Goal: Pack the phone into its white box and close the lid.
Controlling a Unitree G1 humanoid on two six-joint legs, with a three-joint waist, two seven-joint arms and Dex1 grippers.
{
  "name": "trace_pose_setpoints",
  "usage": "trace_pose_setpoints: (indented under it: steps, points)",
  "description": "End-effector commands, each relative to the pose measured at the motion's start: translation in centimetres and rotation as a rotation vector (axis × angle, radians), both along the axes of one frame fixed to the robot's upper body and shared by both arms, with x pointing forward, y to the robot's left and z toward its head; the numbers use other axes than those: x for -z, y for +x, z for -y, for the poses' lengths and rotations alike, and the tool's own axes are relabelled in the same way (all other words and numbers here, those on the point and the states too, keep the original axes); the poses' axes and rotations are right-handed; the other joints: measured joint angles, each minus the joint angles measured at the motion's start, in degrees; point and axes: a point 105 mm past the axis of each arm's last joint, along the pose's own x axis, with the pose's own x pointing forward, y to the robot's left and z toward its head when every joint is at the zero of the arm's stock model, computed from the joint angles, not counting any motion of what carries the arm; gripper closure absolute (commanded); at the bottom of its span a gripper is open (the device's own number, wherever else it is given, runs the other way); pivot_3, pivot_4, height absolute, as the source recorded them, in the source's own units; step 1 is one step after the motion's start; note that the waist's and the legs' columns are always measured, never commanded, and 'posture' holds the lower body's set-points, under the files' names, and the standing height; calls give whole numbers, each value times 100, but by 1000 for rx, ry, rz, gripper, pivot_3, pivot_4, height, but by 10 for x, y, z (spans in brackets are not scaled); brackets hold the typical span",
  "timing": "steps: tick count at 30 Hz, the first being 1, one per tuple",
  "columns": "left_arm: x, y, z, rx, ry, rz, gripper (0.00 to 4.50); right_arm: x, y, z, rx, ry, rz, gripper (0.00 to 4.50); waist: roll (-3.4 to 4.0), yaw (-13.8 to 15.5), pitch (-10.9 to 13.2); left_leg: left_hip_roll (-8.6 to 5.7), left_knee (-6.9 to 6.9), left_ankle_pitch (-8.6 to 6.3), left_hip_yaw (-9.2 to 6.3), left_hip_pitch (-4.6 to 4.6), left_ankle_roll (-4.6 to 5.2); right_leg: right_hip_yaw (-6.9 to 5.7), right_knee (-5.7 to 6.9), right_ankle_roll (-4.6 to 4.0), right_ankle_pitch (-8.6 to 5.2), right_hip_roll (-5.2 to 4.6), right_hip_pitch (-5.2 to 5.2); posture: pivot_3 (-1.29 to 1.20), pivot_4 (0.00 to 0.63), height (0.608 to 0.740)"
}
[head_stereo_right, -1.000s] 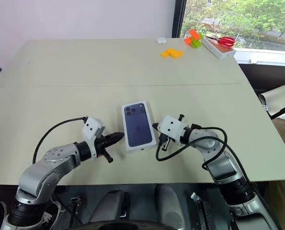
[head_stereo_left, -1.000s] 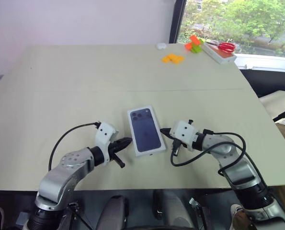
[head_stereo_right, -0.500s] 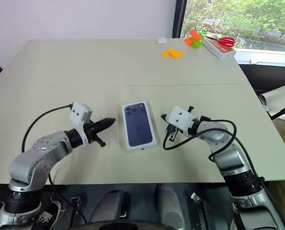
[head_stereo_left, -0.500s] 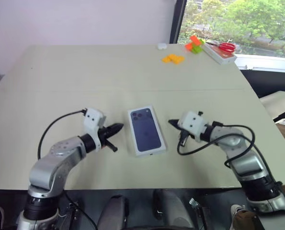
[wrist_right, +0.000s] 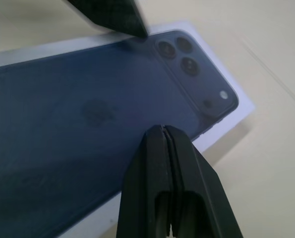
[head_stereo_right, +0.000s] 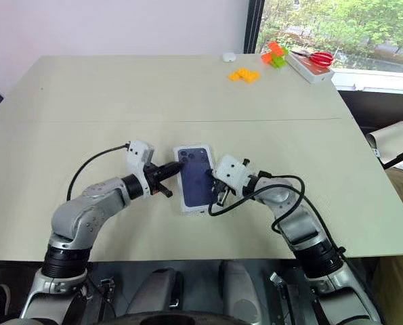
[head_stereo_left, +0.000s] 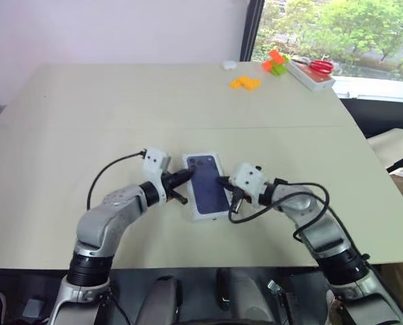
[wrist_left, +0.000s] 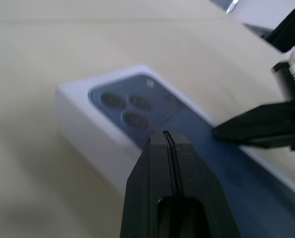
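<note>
The lid (head_stereo_left: 206, 188), white with a dark phone picture on top, lies flat on the table near its front edge. The white box and the phone are hidden. My left gripper (head_stereo_left: 189, 174) is shut, and its tip reaches over the lid's left edge by the printed camera block. My right gripper (head_stereo_left: 221, 181) is shut too, with its tip over the lid's right side. In the left wrist view the shut fingers (wrist_left: 165, 141) point at the lid (wrist_left: 110, 101), with the right gripper (wrist_left: 221, 131) opposite. In the right wrist view the shut gripper (wrist_right: 161, 130) hovers over the lid (wrist_right: 63, 114). I cannot tell whether either tip touches.
At the far right of the table lie orange blocks (head_stereo_left: 244, 82), a green and orange block pile (head_stereo_left: 276, 62), red scissors (head_stereo_left: 320, 66) on a white case, and a small white object (head_stereo_left: 228, 65). The table's front edge runs just below both arms.
Both shut grippers have moved inward from either side, and their tips now stand over the lid. The lid has moved slightly.
</note>
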Motion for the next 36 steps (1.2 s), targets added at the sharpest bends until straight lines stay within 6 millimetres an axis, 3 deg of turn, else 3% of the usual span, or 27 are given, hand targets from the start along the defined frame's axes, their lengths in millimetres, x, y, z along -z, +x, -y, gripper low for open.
trace_pose_setpoints:
  steps: [1,6,12,15,16,18,22,24,27,31,34,36]
  points:
    - [4,-5,-1,12,27,12,4500,23,-5,9,22,-71,-56,4444,1,6,-2,0,0,0,-1,3,0,-1,0,-1,0,-1,5,0,150,740]
    - [0,-2,-3,3,28,30,4500,11,1,6,21,-38,-34,4444,-4,7,-3,0,1,0,-1,57,0,-3,-10,-2,-29,-2,62,0,150,740]
    - [-21,9,-8,-20,9,80,4500,-19,15,3,32,30,35,4444,-6,-10,0,3,0,0,-1,63,0,-3,-7,1,-28,4,64,0,150,740]
    - [-39,22,-10,-65,-8,128,4500,-48,29,0,58,141,63,4444,-5,-18,5,3,-5,0,-1,58,0,-2,-6,-8,-18,4,56,0,150,740]
    - [-40,25,-10,-77,-5,132,4500,-48,29,-2,55,153,50,4444,-5,-7,5,3,-5,0,0,55,0,-1,-6,-15,-11,4,53,0,150,740]
    - [-36,28,-10,-88,11,125,4500,-39,26,-3,45,137,23,4444,-6,-1,4,3,-5,0,-3,54,0,-4,-6,1,-2,3,52,0,150,740]
    - [3,27,-12,-90,196,54,4500,3,12,2,21,-17,-64,4444,-5,5,4,-1,-12,-4,-4,47,5,-5,-15,7,-6,-2,51,0,150,740]
    - [17,22,-13,-79,239,12,4500,14,4,5,13,-39,-109,4444,0,-9,1,-6,-12,-4,-1,33,6,-3,-17,7,-6,-8,38,0,150,740]
    - [17,17,-12,-66,186,-29,4500,0,-1,6,5,41,-121,4444,-13,9,-4,-6,-9,-6,-4,29,9,-4,-20,7,-6,-10,37,0,150,740]
    - [2,11,-7,-27,108,-5,4500,-18,-13,3,-61,137,-134,4444,-11,7,-1,-2,-9,-6,-12,28,9,-13,-19,7,-7,-8,39,0,150,740]
    - [-18,-2,-4,52,23,14,4500,-34,-32,0,-162,227,-177,4444,-9,4,3,0,-7,-6,-14,13,9,-16,-17,7,-7,-6,25,0,150,740]
    - [-29,-11,-3,104,-18,32,4500,-32,-54,-1,-253,232,-262,4444,-9,5,3,0,-7,-6,-15,2,8,-17,-15,8,-6,-6,14,0,150,740]
